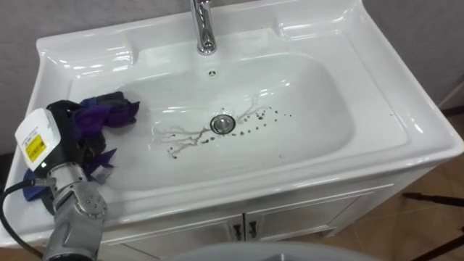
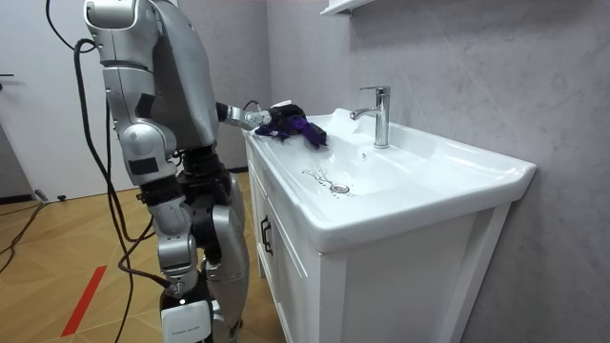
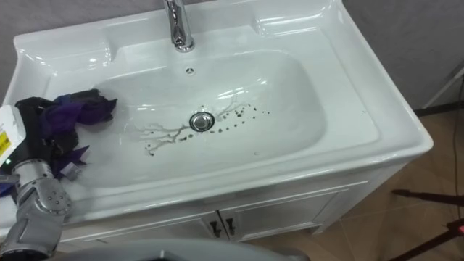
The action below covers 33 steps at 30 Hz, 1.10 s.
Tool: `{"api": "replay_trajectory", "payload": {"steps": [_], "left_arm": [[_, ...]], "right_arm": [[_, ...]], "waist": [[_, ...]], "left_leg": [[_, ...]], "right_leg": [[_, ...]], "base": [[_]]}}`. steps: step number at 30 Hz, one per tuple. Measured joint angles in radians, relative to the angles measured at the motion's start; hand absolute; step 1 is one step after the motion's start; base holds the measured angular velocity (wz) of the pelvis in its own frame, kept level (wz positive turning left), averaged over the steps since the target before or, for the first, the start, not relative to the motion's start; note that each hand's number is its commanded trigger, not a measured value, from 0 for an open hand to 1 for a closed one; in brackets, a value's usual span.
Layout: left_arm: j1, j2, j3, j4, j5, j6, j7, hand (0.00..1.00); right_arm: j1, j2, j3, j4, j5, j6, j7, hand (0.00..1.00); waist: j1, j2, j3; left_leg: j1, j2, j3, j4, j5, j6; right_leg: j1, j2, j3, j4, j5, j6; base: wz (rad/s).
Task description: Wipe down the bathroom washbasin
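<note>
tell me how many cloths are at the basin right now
1. One purple cloth lies bunched on the basin's left slope, gripped in the left hand. Folds under the hand are hidden, so a second cloth could be tucked there.

Basin set in the top of a cabinet against the wall, with the robot standing at its front.

The basin [image 1: 406, 123] sits on the cabinet [image 1: 290, 217], whose two doors [image 1: 246, 228] lie under the front edge. The faucet [image 1: 204, 29] rises at the middle of the back rim, next to the wall. Just before it is the overflow hole [image 1: 212, 73], and nearer still the drain [image 1: 222, 123] in the middle of the bowl. Specks and streaks [image 1: 181, 141] lie on the bowl floor to the left and right of the drain. The left robot hand [image 1: 69, 134] rests at the bowl's left slope with the cloth [image 1: 109, 112] bunched in its grip, well left of the drain. In the room view a shelf [image 2: 345, 6] hangs on the wall above the faucet.
</note>
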Motion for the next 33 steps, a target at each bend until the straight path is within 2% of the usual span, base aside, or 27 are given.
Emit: {"api": "replay_trajectory", "payload": {"steps": [5,19,23,26,33], "left_arm": [[-0.009,-0.003,0.000,0.017,-0.057,0.000,0.000,1.00],[-0.025,-0.003,-0.004,0.010,-0.098,-0.003,-0.003,1.00],[-0.028,-0.014,-0.007,-0.018,-0.097,0.006,-0.006,1.00],[-0.028,-0.020,-0.018,-0.061,-0.103,0.025,-0.005,1.00],[-0.007,-0.027,-0.031,-0.148,-0.112,0.039,-0.006,1.00]], "right_arm": [[0.000,0.001,0.001,-0.015,0.005,-0.002,-0.005,0.00],[0.000,0.002,0.015,-0.036,0.007,-0.003,-0.005,0.00],[0.000,0.003,0.028,-0.048,0.009,-0.007,-0.017,0.00],[-0.001,0.007,0.038,-0.050,0.011,-0.025,-0.028,0.00],[-0.002,0.022,0.067,-0.049,0.024,-0.060,-0.027,0.00]], "waist": [[0.000,0.000,0.0001],[-0.001,0.001,0.0016],[0.000,-0.005,0.0060],[-0.005,-0.010,0.0142],[-0.002,-0.015,0.0209]], "left_leg": [[0.013,0.000,0.003,-0.001,0.000,0.000],[0.010,0.000,0.000,-0.001,0.000,0.000],[0.004,-0.001,-0.006,-0.001,0.000,0.000],[-0.011,-0.001,-0.023,-0.002,0.000,0.000],[-0.038,-0.001,-0.030,0.002,0.000,0.000]], "right_leg": [[0.005,0.000,0.008,-0.001,-0.006,0.001],[0.001,-0.001,0.006,0.000,-0.006,0.001],[0.002,-0.003,-0.003,-0.004,-0.006,0.002],[0.001,-0.002,-0.013,-0.019,0.000,0.003],[-0.011,-0.004,-0.029,-0.021,0.001,0.003]], "base": [[0.00],[0.00],[0.06],[0.14],[0.05]]}}
